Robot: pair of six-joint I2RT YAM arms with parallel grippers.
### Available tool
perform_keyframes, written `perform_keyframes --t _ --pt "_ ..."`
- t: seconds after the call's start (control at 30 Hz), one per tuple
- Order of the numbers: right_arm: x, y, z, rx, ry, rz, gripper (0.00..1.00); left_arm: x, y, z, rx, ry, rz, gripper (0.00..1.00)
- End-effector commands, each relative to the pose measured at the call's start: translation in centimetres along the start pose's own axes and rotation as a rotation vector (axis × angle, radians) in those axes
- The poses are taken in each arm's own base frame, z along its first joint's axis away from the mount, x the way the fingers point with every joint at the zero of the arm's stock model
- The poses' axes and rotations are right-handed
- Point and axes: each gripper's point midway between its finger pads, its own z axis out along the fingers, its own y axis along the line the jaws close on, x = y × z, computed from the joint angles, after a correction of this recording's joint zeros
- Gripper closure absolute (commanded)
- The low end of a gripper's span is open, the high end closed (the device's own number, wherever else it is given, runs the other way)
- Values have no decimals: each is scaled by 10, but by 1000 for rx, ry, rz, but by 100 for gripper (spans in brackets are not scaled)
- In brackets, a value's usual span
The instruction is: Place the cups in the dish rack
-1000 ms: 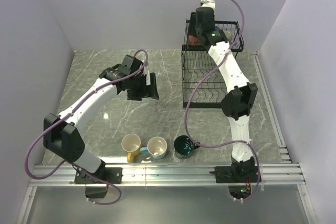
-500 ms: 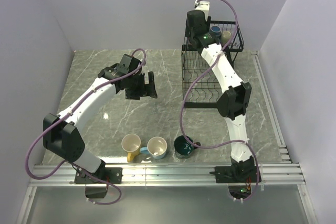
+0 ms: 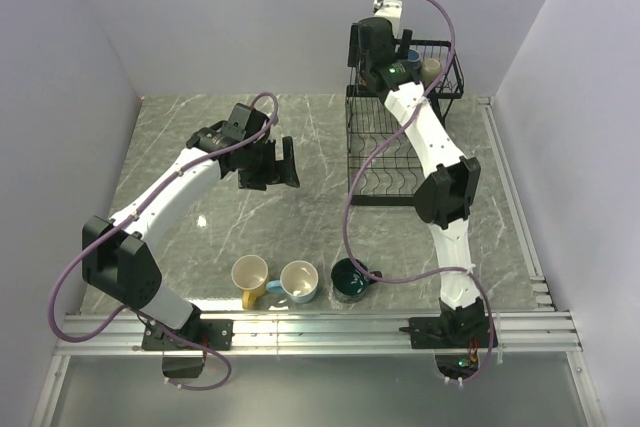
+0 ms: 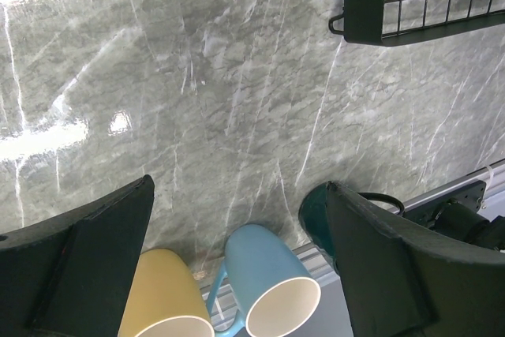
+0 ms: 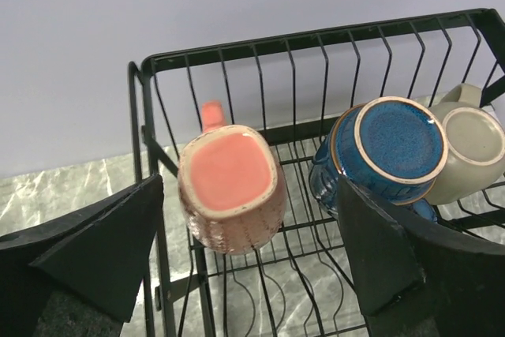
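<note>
Only the right wrist view reveals the orange-pink mug (image 5: 230, 185) inverted in the dish rack (image 5: 316, 36); right gripper (image 5: 250, 242) and left gripper (image 4: 237, 222) gape empty.

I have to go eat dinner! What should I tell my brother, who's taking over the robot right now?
Pincers: the left pincer is open and empty, hovering over the table. The right pincer is open on either side of the pink mug, not gripping it.
Done: pink mug, blue mug and grey mug sit upside down in the upper basket of the rack.
Left to do: yellow mug, light blue mug and teal mug wait on the table near the arms' bases.
</note>
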Motion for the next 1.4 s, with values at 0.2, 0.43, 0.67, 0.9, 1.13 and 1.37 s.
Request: perform_keyframes --t 0.2,0.43,0.67,0.9,1.13,1.37 --pt "-100 -2 -93 -117 -174 91 1 -6 -9 -13 41 -41 7 5" --pt "-139 -13 -201 -294 -261 188 1 11 -8 -14 81 -25 25 9" --pt "-73 -43 -255 -313 -95 216 3 55 -13 -19 165 44 105 44" --pt "-9 -107 -313 -248 40 371 6 118 -36 -11 239 142 190 42" --pt "19 -174 -373 -207 64 510 6 146 -24 -11 246 155 234 43" --pt "37 -202 -397 -194 79 555 5 161 -17 -9 234 196 264 47"
